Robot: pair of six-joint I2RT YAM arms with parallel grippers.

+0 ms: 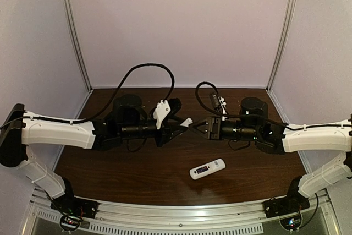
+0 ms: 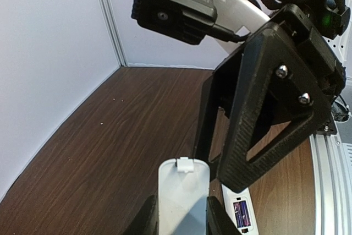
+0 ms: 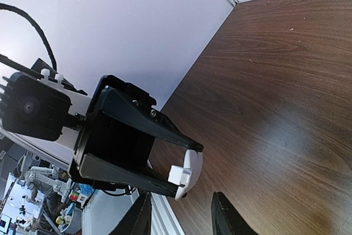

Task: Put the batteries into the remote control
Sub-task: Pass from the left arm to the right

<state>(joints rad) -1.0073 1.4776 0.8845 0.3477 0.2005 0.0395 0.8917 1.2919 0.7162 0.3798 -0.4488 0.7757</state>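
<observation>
From where I stand, the remote control (image 1: 207, 169) lies flat on the dark wood surface (image 1: 126, 163), angled, toward the near edge and a little right of centre. Everything else sits off from it. Far to its left, the white left arm reaches in over the surface, with a black cable (image 1: 148, 67) arching above it toward the back wall. The left gripper (image 1: 180, 126) hangs up and behind the remote, just left of it, pinching a small white cover piece (image 1: 186, 121) by its sides, with the clip end pointing at the other arm. Seen from the left wrist, the remote is under that cover and slightly right. Its compartment is open, and the dark blue-purple batteries (image 2: 241, 213) are lying inside. Directly behind the remote, the right gripper (image 1: 199, 127) faces the cover nose to nose, with its fingers (image 3: 223, 213) spread apart. The tip of the cover is about level with them, but I can't make out any contact. This black gripper blocks much of the left wrist's view toward the right. To the right of the remote, the right arm stretches back to its base, with a second cable (image 1: 206, 89) looped over it.
</observation>
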